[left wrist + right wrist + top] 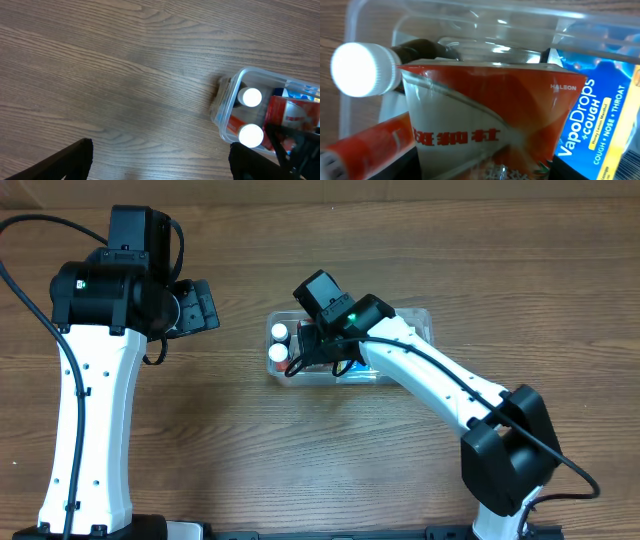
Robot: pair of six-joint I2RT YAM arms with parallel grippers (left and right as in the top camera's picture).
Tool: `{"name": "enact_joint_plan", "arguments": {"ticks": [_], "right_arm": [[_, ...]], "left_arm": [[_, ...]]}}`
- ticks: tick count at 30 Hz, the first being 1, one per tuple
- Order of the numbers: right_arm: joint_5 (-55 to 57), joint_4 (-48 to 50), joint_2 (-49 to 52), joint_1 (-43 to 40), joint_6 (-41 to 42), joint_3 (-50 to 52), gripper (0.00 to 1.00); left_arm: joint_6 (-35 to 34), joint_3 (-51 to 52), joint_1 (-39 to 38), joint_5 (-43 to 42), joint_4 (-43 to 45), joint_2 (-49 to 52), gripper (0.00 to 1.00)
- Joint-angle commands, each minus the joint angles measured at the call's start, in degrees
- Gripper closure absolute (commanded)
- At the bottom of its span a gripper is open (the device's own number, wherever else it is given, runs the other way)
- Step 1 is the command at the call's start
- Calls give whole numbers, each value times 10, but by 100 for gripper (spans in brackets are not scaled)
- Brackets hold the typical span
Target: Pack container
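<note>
The clear plastic container (420,320) sits mid-table; it also shows in the left wrist view (234,85) and the right wrist view (470,20). Inside are two white-capped bottles (279,342) and a blue VapoDrops bag (600,115). My right gripper (320,358) is down in the container, its fingers (485,167) on either side of a red-and-white packet (485,110) and opening. My left gripper (205,305) is open and empty (160,155), left of the container above bare wood.
The wooden table (230,440) spreads around the container. The left arm's white link (95,420) stands at the left. The right arm (440,380) reaches over the container's right half and hides part of it.
</note>
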State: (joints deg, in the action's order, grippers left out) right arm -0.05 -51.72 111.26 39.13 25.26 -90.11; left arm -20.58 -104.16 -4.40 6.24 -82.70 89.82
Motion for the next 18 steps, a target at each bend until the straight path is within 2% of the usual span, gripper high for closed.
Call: {"name": "enact_joint_plan", "arguments": {"ticks": [1, 4, 8, 18], "right_arm": [[-1, 10, 7, -1, 3, -9, 39], [-1, 15, 7, -1, 3, -9, 34], [-1, 16, 7, -1, 3, -9, 21], [0, 15, 7, -1, 3, -9, 21]], "left_arm": [[13, 2, -1, -1, 1, -2, 12], [13, 2, -1, -1, 1, -3, 12], [13, 2, -1, -1, 1, -2, 12], [13, 2, -1, -1, 1, -2, 12]]}}
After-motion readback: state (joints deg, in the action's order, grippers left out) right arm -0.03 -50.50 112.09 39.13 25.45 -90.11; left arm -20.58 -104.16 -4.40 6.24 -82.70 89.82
